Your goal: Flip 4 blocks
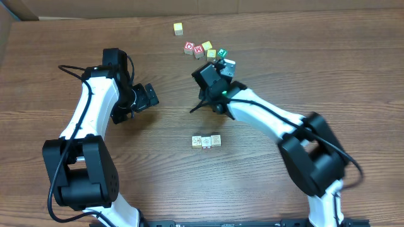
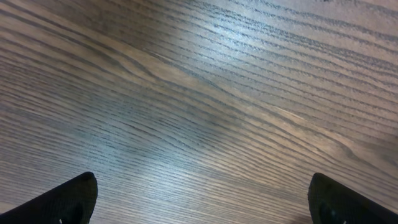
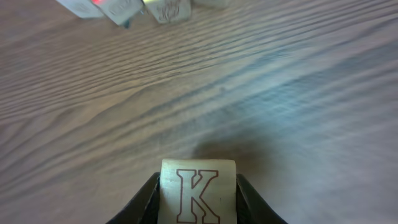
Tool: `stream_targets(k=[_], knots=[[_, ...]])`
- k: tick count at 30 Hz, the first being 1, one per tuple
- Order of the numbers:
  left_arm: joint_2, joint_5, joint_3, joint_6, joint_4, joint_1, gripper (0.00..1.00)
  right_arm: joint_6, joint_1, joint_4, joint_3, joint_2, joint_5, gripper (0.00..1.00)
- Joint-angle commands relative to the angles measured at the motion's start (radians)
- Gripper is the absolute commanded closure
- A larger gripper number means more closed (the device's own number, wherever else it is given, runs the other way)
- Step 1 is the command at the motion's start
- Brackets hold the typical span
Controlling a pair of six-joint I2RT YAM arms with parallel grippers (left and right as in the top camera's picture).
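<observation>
Wooden and cream-faced, the K block sits clamped in the right gripper, well apart from the row of three blocks — likely the grasp for the fourth flip. Next it needs turning onto another face and setting beside that row. A cube, it has no long axis; its K faces back toward the wrist, upright. The left gripper hangs wide apart — empty.

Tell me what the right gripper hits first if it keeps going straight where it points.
Probably the bare table: the right gripper, closed on the K block, faces open wood. The far blocks sit left of its line; depth is unclear.
</observation>
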Motion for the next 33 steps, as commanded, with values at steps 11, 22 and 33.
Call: stream_targets(k=[11, 22, 33], knots=[[-0.024, 0.003, 0.011, 0.011, 0.001, -0.002, 0.00, -0.023, 0.004, -0.558, -0.047, -0.280, -0.230, 0.80], [-0.024, 0.003, 0.011, 0.011, 0.001, -0.002, 0.00, -0.040, 0.004, -0.332, -0.307, -0.280, -0.409, 0.74], [-0.024, 0.003, 0.011, 0.011, 0.001, -0.002, 0.00, -0.094, 0.000, -0.353, -0.281, -0.280, -0.409, 0.36]])
